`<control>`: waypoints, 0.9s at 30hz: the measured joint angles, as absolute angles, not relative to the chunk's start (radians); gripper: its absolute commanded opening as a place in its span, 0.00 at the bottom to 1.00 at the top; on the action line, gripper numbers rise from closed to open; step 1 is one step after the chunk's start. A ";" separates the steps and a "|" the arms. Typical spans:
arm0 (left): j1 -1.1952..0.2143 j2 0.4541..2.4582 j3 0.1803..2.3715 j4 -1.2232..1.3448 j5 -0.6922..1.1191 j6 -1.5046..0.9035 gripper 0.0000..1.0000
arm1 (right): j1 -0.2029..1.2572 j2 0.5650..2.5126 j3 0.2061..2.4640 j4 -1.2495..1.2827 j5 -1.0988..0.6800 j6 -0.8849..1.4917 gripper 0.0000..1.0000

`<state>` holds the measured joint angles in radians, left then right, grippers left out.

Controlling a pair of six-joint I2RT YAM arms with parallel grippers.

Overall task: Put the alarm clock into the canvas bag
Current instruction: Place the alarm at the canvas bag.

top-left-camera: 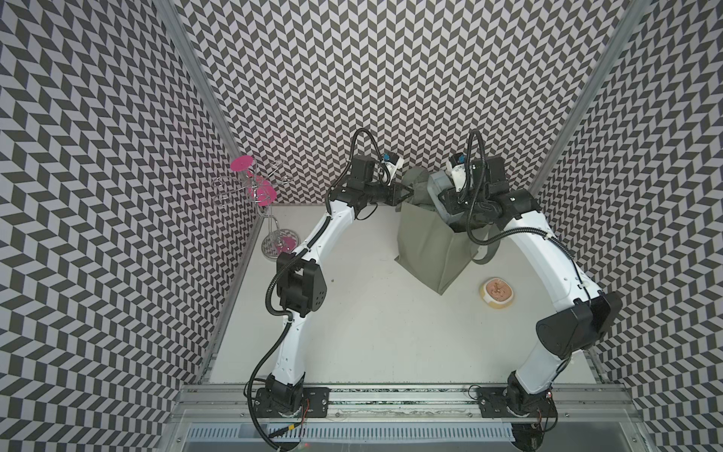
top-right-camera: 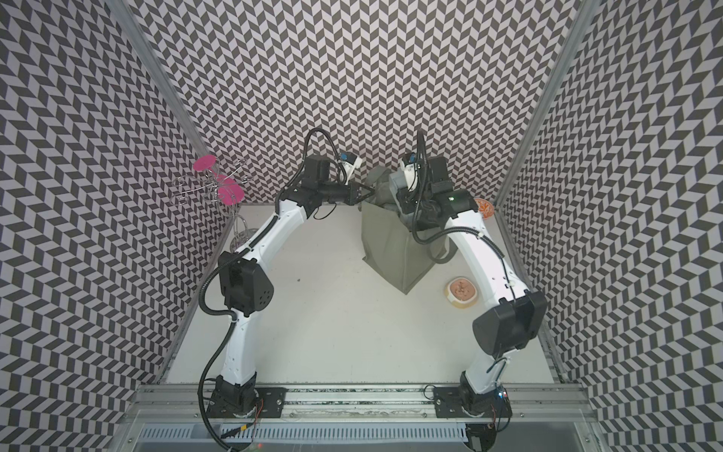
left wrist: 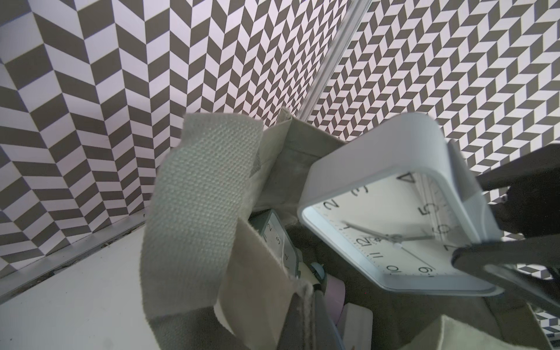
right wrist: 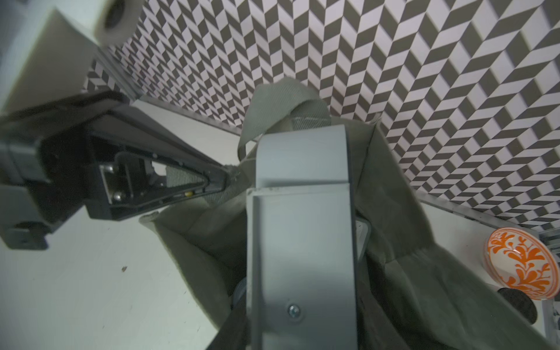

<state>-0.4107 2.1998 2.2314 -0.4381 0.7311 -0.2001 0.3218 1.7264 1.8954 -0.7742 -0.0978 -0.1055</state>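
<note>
- Left wrist cam: we saw alarm clock [left wrist: 391, 230] hung tilted at open mouth of canvas bag [left wrist: 291, 169]; couldn't tell how far in. Right gripper [left wrist: 472, 221] pinched it, black fingers [left wrist: 521, 197] pressed on its front and back.
- Right wrist cam: left gripper [right wrist: 225, 178] had tips pressed together on bag's rim fabric, just beside clock's grey back.
- In the way: wide handle strap [left wrist: 197, 212] looped right in front of left wrist lens, hiding much of bag's inside from us.
- Under clock, stuff lay in bag: smaller clock face [left wrist: 277, 239] w/ numerals, plus pale pink item [left wrist: 335, 291] we couldn't ID.
- Both top views: right arm [top-left-camera: 547, 242] sat over bag mouth, so we got clock only as grey block.
- Around: brown-filled dish [top-left-camera: 497, 291] on table [top-left-camera: 371, 332] near bag's base; orange-patterned bowl [right wrist: 521, 266] by far corner, behind right arm; clear stand [top-left-camera: 254, 184] w/ pink discs well apart, at left wall.
</note>
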 measured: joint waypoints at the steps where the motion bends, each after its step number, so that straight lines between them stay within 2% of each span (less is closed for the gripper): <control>1: -0.409 2.193 2.224 -0.434 0.733 -0.201 0.00 | 0.322 1.726 1.888 -0.781 -0.120 -0.109 0.24; 9: -0.403 2.182 2.192 -0.395 0.764 -0.218 0.00 | 0.307 1.775 1.867 -0.838 -0.290 -0.114 0.23; 14: -0.395 2.182 2.171 -0.376 0.773 -0.223 0.00 | 0.246 1.846 1.852 -0.832 -0.420 -0.104 0.24; 16: -0.392 2.182 2.165 -0.369 0.772 -0.223 0.00 | 0.221 1.869 1.859 -0.831 -0.459 -0.101 0.31; 18: -0.390 2.182 2.164 -0.368 0.772 -0.226 0.00 | 0.203 1.901 1.891 -0.846 -0.489 -0.096 0.42; 20: -0.389 2.182 2.161 -0.367 0.772 -0.227 0.00 | 0.192 1.935 1.937 -0.860 -0.490 -0.086 0.71; 21: -0.389 2.182 2.161 -0.367 0.773 -0.228 0.00 | 0.190 1.947 1.954 -0.863 -0.482 -0.086 0.97; 27: -0.390 2.161 2.152 -0.368 0.777 -0.229 0.00 | 0.203 1.945 1.982 -0.870 -0.402 -0.064 0.99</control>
